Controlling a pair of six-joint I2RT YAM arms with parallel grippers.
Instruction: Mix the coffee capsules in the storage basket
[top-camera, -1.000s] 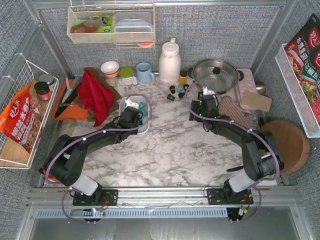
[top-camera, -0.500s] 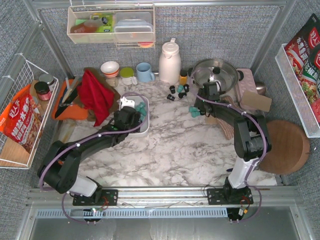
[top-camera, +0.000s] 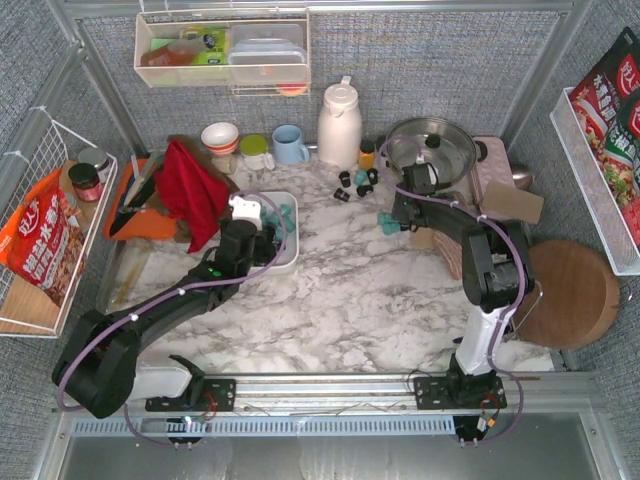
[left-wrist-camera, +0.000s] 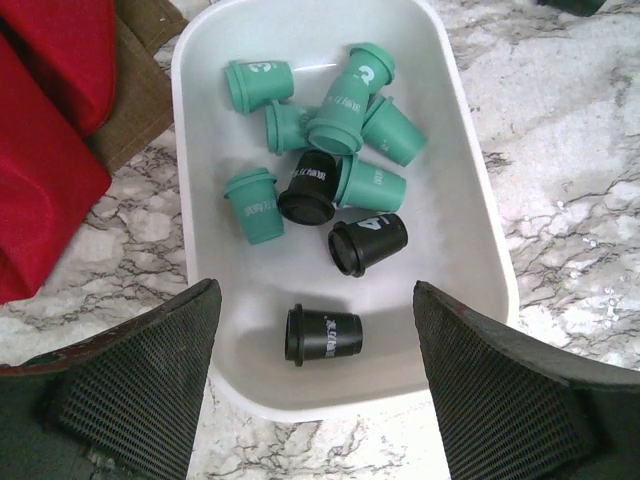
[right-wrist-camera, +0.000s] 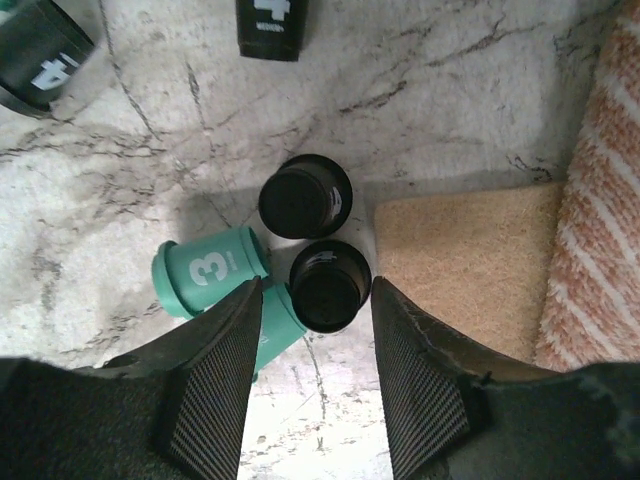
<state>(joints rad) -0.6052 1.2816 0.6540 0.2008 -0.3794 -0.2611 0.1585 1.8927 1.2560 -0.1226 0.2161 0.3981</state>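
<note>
1. The left gripper (left-wrist-camera: 315, 296) is held spread wide over the near end of the white storage basket (left-wrist-camera: 478, 215).
2. Beyond it, the coffee capsules (left-wrist-camera: 335, 115) are piled in the basket. "3" is printed on teal ones and "4" on a black one.
3. The right gripper (right-wrist-camera: 318, 292) is set partly closed about an upright black capsule (right-wrist-camera: 330, 285). Whether it is pinched cannot be told.
4. A teal capsule marked "3" (right-wrist-camera: 205, 272) lies at its left finger.
5. Farther out, the marble-patterned tabletop (top-camera: 350, 300) is enclosed by grey woven walls (top-camera: 400, 60).
</note>
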